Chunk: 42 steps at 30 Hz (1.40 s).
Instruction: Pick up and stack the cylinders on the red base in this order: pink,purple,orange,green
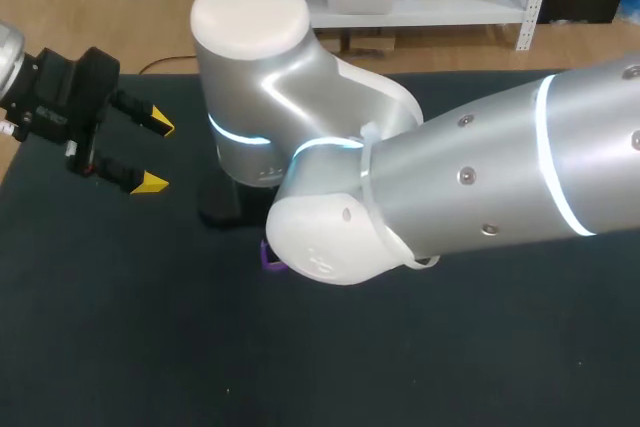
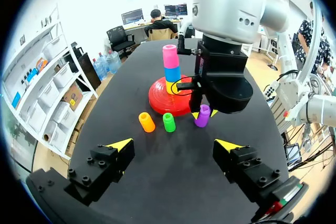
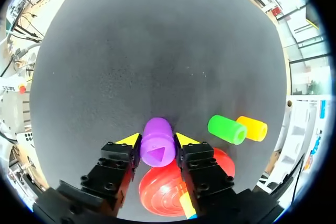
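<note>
The purple cylinder (image 3: 157, 142) stands on the black table beside the red base (image 2: 173, 100), between the fingers of my right gripper (image 3: 156, 141); both fingers press its sides. On the base a pink cylinder (image 2: 170, 55) tops a blue one (image 2: 172, 73) and a yellow one (image 2: 170, 86). The orange cylinder (image 2: 146, 121) and green cylinder (image 2: 168, 122) lie side by side just to the left of the base. My left gripper (image 2: 173, 148) is open and empty, well back from them. In the head view my right arm hides all but a sliver of the purple cylinder (image 1: 270, 255).
My right arm (image 1: 480, 177) reaches across the middle of the table (image 1: 120, 327) and covers the base in the head view. My left gripper (image 1: 150, 152) hangs near the table's left edge.
</note>
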Available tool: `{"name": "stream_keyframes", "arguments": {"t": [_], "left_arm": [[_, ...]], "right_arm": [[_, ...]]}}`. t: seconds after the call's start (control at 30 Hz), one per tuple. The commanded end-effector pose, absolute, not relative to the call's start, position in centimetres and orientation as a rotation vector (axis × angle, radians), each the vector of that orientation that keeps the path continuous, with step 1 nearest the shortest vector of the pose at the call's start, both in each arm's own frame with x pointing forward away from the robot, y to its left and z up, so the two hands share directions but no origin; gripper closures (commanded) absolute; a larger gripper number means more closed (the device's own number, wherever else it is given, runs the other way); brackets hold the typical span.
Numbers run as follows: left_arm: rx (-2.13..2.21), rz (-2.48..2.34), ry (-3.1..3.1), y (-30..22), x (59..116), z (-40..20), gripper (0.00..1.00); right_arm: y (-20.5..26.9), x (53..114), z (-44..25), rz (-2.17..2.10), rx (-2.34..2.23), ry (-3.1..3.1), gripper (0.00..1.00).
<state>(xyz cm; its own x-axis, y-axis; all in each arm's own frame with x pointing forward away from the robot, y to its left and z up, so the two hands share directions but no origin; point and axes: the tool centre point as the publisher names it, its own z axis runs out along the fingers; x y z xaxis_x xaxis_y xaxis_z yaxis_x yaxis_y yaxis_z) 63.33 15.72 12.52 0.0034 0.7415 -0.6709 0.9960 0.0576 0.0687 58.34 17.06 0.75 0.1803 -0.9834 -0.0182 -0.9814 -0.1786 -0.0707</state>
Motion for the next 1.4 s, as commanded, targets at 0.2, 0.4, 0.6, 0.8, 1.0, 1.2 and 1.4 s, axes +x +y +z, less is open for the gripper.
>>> {"name": "stream_keyframes", "arguments": {"t": [0.2,0.4,0.6,0.8,1.0,1.2,1.4], "left_arm": [[1.736,-0.598,1.791,15.8,63.3,12.5,0.00],[1.736,-0.598,1.791,15.8,63.3,12.5,0.00],[1.736,-0.598,1.791,15.8,63.3,12.5,0.00],[1.736,-0.598,1.791,15.8,63.3,12.5,0.00],[1.736,-0.598,1.791,15.8,63.3,12.5,0.00],[1.736,-0.598,1.791,15.8,63.3,12.5,0.00],[1.736,-0.598,1.791,15.8,63.3,12.5,0.00]], "right_arm": [[16.2,59.0,2.5,-0.039,-2.323,1.967,1.00],[15.0,60.2,7.0,-0.012,-2.242,1.965,1.00],[13.8,61.6,12.8,-0.009,-2.181,1.978,1.00],[12.6,63.2,17.3,0.010,-2.149,2.002,1.00],[11.2,64.9,19.7,0.039,-2.114,2.039,1.00],[9.8,66.6,19.2,0.010,-2.075,2.113,1.00],[8.9,66.4,18.7,0.000,-2.083,2.133,1.00]]}}
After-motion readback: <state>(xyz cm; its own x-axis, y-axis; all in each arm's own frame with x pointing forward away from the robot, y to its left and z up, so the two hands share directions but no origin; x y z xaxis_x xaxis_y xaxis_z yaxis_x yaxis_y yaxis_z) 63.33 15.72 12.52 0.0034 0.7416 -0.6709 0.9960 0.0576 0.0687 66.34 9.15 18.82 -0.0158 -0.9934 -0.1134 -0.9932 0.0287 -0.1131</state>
